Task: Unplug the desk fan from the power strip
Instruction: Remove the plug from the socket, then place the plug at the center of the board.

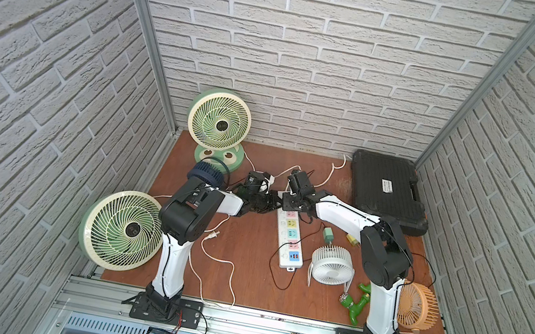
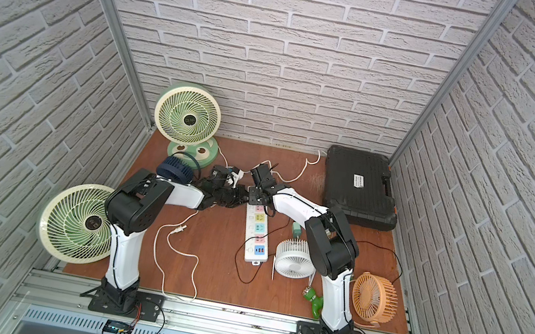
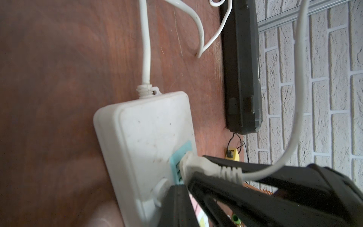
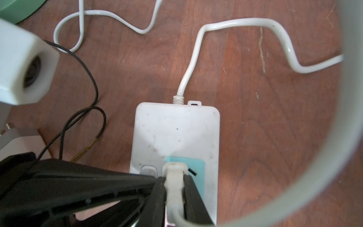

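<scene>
Pulling cleanly means the right tool (image 4: 174, 182) — clamped on the white plug (image 4: 173, 169) — should lift straight out while the closed left tool (image 4: 145, 178) presses the power strip (image 4: 176, 127) down.

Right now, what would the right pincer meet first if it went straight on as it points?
Probably the long white plastic power strip, at the turquoise socket holding the white plug that the right pincer grips.

Bright, even light, soft shadows. Walls (image 1: 34, 67) (image 2: 16, 64) bow in both top views; near cord (image 4: 353, 118) blurs in right wrist view.
</scene>
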Controlling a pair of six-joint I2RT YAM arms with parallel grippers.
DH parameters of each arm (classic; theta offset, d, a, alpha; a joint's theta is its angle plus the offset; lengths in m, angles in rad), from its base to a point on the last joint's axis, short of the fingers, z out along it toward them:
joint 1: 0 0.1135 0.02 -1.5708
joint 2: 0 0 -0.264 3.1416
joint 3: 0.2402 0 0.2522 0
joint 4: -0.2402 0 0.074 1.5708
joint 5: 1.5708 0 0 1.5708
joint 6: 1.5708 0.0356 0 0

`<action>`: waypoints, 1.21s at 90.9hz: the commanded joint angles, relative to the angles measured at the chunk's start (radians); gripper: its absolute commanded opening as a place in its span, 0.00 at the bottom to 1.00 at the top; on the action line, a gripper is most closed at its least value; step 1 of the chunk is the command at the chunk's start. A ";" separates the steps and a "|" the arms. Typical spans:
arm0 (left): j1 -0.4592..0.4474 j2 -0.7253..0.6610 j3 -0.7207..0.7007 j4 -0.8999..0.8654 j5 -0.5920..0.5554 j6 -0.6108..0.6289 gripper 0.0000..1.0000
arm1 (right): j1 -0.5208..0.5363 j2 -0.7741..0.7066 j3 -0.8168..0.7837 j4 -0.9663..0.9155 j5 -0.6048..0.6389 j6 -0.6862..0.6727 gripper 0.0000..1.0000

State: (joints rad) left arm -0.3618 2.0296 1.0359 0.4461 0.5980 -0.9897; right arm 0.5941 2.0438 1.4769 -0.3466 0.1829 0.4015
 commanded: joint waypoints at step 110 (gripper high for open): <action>0.238 -0.714 -0.220 -0.452 -0.181 0.311 0.00 | -0.042 0.326 0.628 -0.111 -0.366 -0.027 0.06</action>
State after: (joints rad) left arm -0.1555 1.3663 0.8524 0.0353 0.4397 -0.7208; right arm 0.5560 2.3283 2.0205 -0.4541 -0.1383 0.3592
